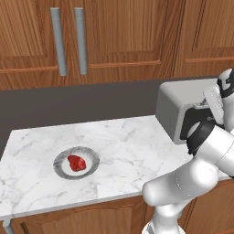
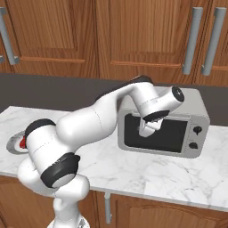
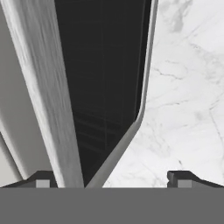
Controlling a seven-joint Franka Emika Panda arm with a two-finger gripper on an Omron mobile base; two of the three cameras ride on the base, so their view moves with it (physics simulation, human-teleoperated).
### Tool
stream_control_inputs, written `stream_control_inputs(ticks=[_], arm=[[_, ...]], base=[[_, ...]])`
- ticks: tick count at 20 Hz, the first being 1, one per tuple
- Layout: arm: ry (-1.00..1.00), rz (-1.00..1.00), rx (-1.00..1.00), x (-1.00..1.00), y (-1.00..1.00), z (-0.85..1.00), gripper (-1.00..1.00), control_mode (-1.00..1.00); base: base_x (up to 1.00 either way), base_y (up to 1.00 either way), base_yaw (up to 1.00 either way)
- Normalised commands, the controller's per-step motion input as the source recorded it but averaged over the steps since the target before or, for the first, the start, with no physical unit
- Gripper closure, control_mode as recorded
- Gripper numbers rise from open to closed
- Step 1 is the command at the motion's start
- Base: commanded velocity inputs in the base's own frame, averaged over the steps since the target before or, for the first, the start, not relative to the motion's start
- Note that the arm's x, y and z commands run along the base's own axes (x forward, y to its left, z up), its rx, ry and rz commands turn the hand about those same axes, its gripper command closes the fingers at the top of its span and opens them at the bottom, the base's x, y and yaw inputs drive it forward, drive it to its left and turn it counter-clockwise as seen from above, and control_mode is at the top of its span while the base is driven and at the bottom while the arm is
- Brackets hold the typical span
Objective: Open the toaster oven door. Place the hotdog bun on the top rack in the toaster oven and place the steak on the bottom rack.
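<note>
Item: oven door, opening step in hand.

We list the gripper (image 2: 147, 130) at the top edge of the door (image 2: 156, 132) of the oven (image 2: 196, 111), which stands on the counter (image 1: 123, 141) and looks almost shut from the right. From the hand, the door frame runs between the fingertips (image 3: 41, 179), which stand wide and released, clasping nothing; whether one brushes the frame we cannot tell. The steak (image 1: 76, 162) lies on its plate (image 1: 91, 157), well apart. Next, we judge, the door wants hooking and drawing down.

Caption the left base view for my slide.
White arm reaches the light grey boxy toaster oven; small red raw steak on round grey plate.
</note>
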Motion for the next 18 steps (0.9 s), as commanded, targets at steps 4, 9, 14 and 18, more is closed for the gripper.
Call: stream_control_inputs(ticks=[4,9,14,18], arm=[[0.1,0.0,0.01,-0.14,0.0,-0.47,-1.0,-1.0],[0.06,0.0,0.06,-0.08,0.0,-0.33,-1.0,-1.0],[0.01,-0.02,0.09,-0.19,0.0,-0.33,-1.0,-1.0],[0.0,-0.03,0.06,-0.29,0.0,-0.32,-1.0,-1.0]], base=[[0.0,0.0,0.0],[0.0,0.0,0.0],[0.0,0.0,0.0],[0.0,0.0,0.0]])
